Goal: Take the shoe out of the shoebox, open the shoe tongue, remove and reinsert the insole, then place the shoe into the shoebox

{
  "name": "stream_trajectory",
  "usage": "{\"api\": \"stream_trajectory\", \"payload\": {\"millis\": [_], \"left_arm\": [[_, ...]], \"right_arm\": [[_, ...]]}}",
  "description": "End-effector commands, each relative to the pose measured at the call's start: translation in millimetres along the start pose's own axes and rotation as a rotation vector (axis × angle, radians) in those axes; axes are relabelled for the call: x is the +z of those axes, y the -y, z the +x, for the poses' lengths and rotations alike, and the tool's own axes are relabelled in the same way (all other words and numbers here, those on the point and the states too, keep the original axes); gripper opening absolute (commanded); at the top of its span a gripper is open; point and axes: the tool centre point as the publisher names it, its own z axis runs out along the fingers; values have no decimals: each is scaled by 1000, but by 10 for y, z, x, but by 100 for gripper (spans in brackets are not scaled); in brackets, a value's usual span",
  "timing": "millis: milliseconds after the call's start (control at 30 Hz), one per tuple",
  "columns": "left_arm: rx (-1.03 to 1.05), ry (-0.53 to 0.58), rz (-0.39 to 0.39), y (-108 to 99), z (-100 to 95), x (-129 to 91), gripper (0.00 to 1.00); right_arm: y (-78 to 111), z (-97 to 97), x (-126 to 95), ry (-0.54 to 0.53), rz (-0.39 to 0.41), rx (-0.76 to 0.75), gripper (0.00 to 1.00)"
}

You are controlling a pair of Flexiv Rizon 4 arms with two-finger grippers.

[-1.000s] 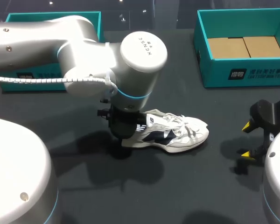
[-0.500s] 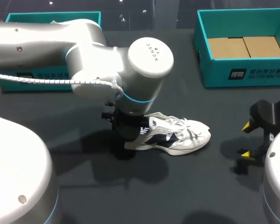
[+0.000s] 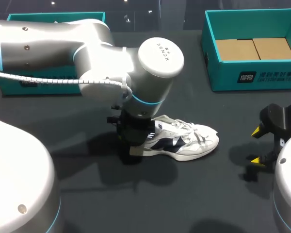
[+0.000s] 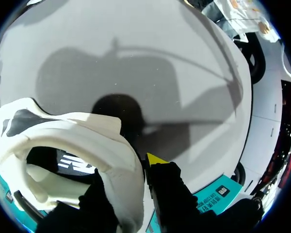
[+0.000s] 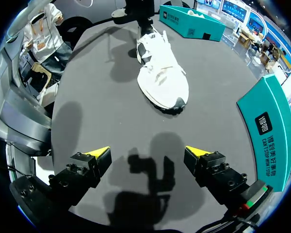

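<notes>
Claws differ: the left claw (image 4: 130, 170) points straight down, seemingly clamped on the heel rim of the shoe (image 3: 190, 141). The shoe lies mid-way on the surface (image 3: 194, 194), long axis nine-to-three, toe toward three o'clock. The right claw (image 5: 148, 153) hangs spread wide, well apart at three o'clock.

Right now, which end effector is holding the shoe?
The left end effector: it is shut on the heel of the white shoe. The right end effector is open over the table, apart from the shoe.
</notes>
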Motion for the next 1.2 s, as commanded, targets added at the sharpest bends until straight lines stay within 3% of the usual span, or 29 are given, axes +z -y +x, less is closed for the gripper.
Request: {"api": "stream_trajectory", "payload": {"millis": [33,200,233,300,367,600,867,1100,1200], "left_arm": [[-2,5,-1,18,-25,37,36],[-10,19,-8,36,-12,-46,57],[-16,29,-9,38,-11,-77,73],[-21,45,-12,38,-6,-137,91],[-29,69,-16,36,5,-215,100],[-76,180,-10,4,126,-588,100],[-160,329,40,83,397,-992,100],[-311,466,165,100,627,-1101,100],[-243,445,125,98,694,-1110,100]], "right_arm": [[4,24,-7,4,1,0,100],[4,24,-7,4,1,0,100],[4,24,-7,4,1,0,100],[4,24,-7,4,1,0,100],[4,24,-7,4,1,0,100],[4,24,-7,4,1,0,100],[4,24,-7,4,1,0,100],[4,24,-7,4,1,0,100],[4,24,-7,4,1,0,100]]}}
